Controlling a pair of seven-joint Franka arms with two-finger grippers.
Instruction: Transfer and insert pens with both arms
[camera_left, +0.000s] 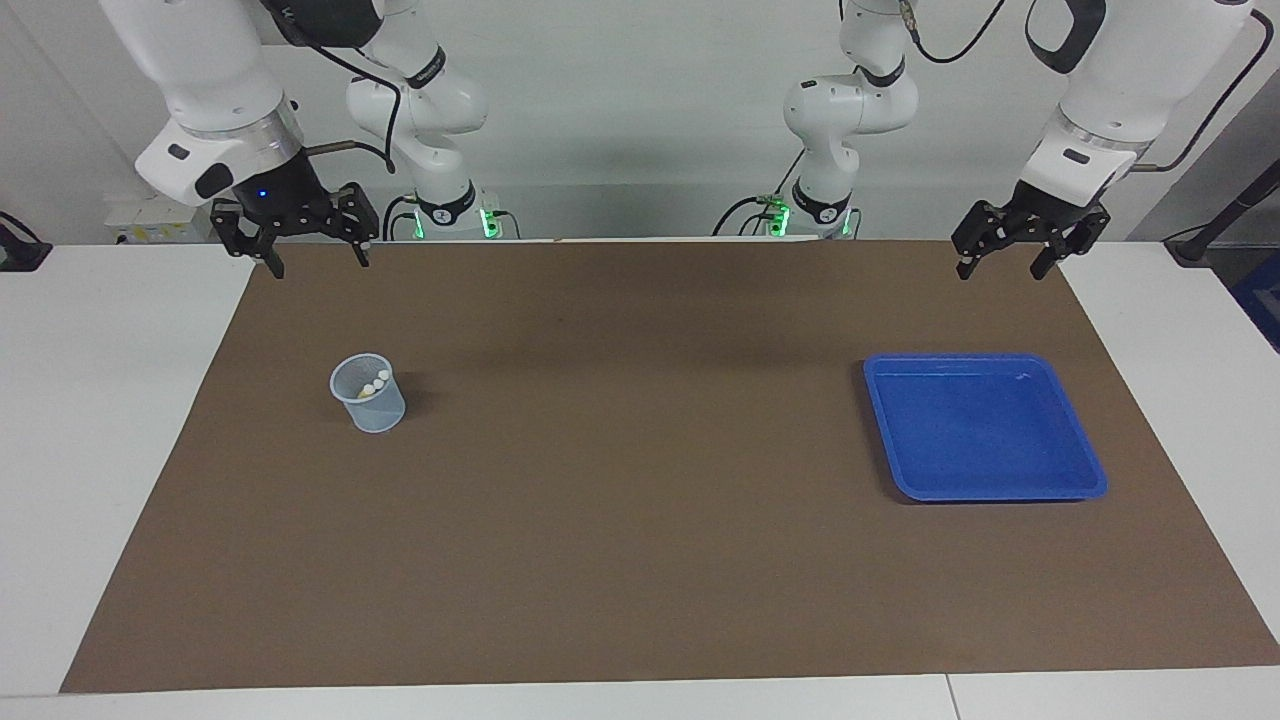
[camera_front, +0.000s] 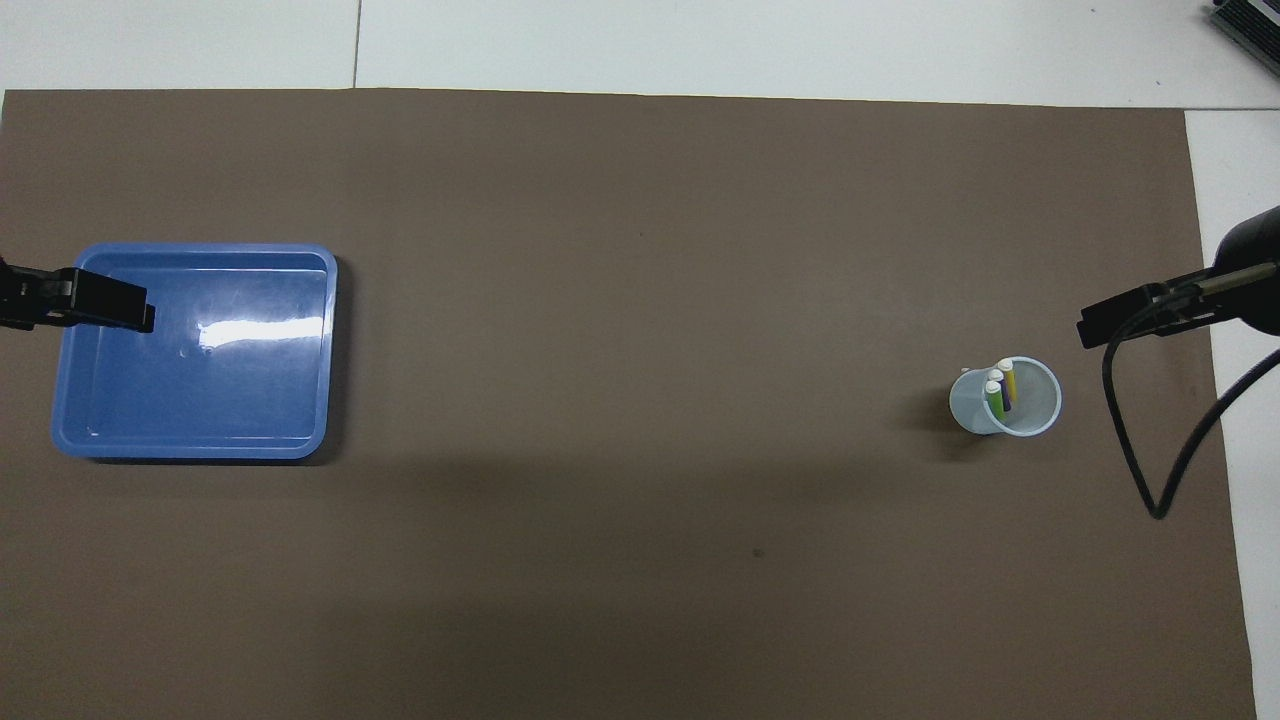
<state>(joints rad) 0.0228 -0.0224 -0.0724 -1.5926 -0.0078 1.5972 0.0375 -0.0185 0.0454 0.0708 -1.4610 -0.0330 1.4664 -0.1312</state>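
Note:
Three pens (camera_front: 1000, 390), one green, one yellow and one purple, stand caps up in a pale translucent cup (camera_front: 1030, 415) on the brown mat, toward the right arm's end of the table. In the facing view only their whitish caps (camera_left: 375, 383) show above the cup (camera_left: 372, 410). My right gripper (camera_left: 318, 265) hangs open over the mat's edge at the robots' end, holding nothing. My left gripper (camera_left: 1000, 272) hangs open over the same edge at the left arm's end, also holding nothing.
A blue tray (camera_left: 985, 357) lies on the mat toward the left arm's end, its rim (camera_front: 200, 248) also visible in the overhead view. The brown mat (camera_left: 640, 520) covers most of the white table. A black cable (camera_front: 1150, 480) loops down beside the right gripper.

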